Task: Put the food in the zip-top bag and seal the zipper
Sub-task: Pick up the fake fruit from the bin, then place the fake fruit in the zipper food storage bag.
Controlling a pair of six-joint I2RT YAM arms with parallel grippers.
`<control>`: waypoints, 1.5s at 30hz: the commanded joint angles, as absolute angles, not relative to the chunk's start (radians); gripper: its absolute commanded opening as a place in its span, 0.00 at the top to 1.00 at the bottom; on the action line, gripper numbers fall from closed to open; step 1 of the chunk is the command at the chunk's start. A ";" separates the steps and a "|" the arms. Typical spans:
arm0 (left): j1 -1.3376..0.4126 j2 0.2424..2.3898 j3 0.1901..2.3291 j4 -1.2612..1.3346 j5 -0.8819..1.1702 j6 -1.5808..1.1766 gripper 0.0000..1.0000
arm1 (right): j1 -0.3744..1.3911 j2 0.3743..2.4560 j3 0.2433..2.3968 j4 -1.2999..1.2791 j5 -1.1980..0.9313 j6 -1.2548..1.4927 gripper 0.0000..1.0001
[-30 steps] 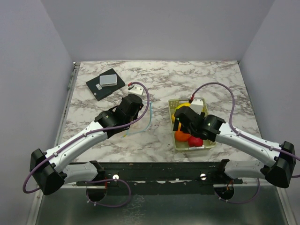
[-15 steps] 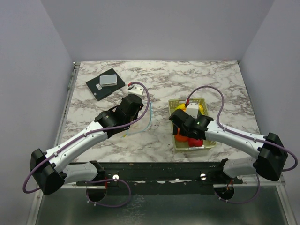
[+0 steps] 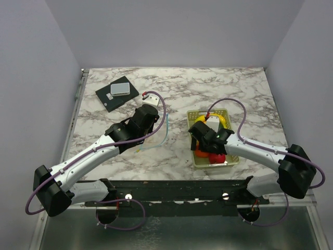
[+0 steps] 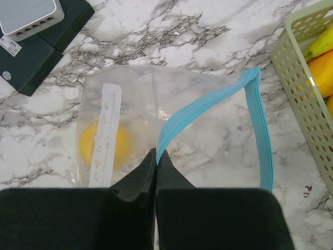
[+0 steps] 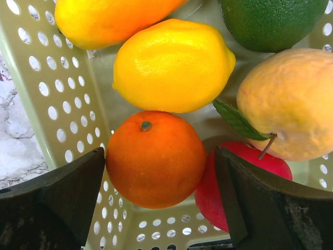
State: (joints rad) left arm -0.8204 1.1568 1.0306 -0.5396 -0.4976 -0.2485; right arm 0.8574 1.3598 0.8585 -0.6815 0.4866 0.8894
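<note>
Zip-top bag (image 4: pixel 130 104) held open by left gripper (image 4: pixel 156 156), jaws pinched on the zipper (image 4: pixel 208 100) — right gripper (image 5: pixel 158 156), jaws wide, straddles the centre-frame orange (image 5: pixel 156 166) for pickup.

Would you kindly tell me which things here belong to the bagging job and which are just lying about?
Job: bag, zipper, yellow fruit inside it, orange, lemon, apple, green fruit, peach-coloured fruit, basket holding them.
Lying about: black box, grey device on it.

Orange (image 5: pixel 156 159) between fingers (image 5: pixel 57 203), basket wall (image 5: pixel 66 121) close
</note>
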 commanded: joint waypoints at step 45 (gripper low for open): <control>-0.825 1.158 1.019 -0.523 -0.489 -0.239 1.00 | 0.831 1.192 1.092 -0.605 0.320 0.750 0.71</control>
